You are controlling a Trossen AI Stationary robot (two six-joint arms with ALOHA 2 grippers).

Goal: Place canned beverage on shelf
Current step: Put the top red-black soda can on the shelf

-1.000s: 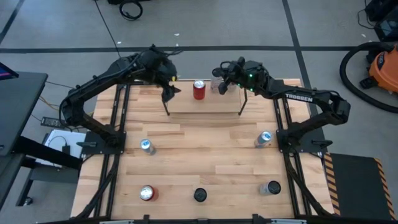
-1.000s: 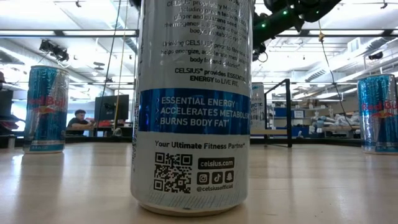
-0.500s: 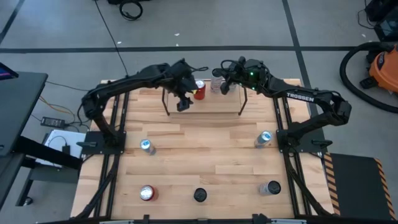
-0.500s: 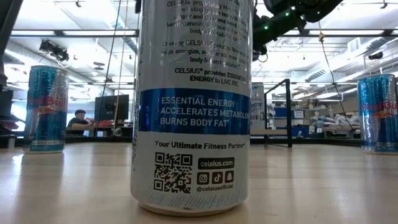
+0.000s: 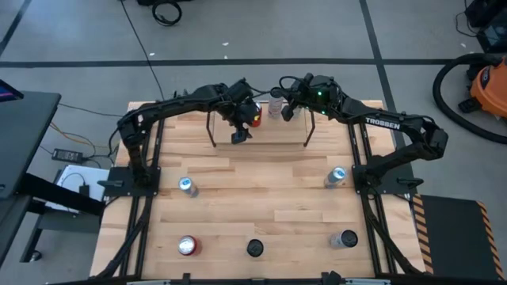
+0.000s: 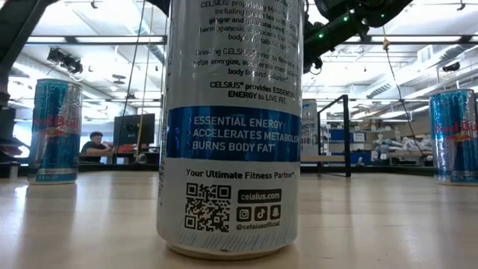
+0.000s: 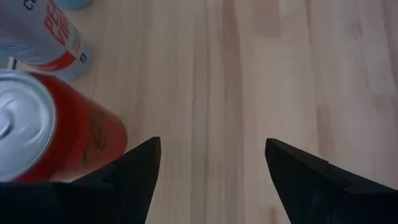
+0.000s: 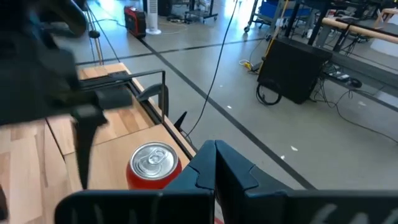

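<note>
Left fingers (image 7: 211,180) apart, red can (image 7: 43,134) upright

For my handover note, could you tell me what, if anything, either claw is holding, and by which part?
Nothing is held. The left claw stands open beside the red can on the shelf; the right claw is shut and empty.

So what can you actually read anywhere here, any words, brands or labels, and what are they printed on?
"ESSENTIAL ENERGY / ACCELERATES METABOLISM / BURNS BODY FAT": blue band of the big can.
"Your Ultimate Fitness Partner", "celsius.com", "@celsiusofficial": same can, beside a QR code.
"CELSIUS provides ESSENTIAL ENERGY to LIVE FIT": same can; the finer print above is cut off.
"Red Bull": left blue can, partly showing on the right blue can.
"TROSSEN": right arm.
Red lettering on the white can: cropped, unreadable.
</note>
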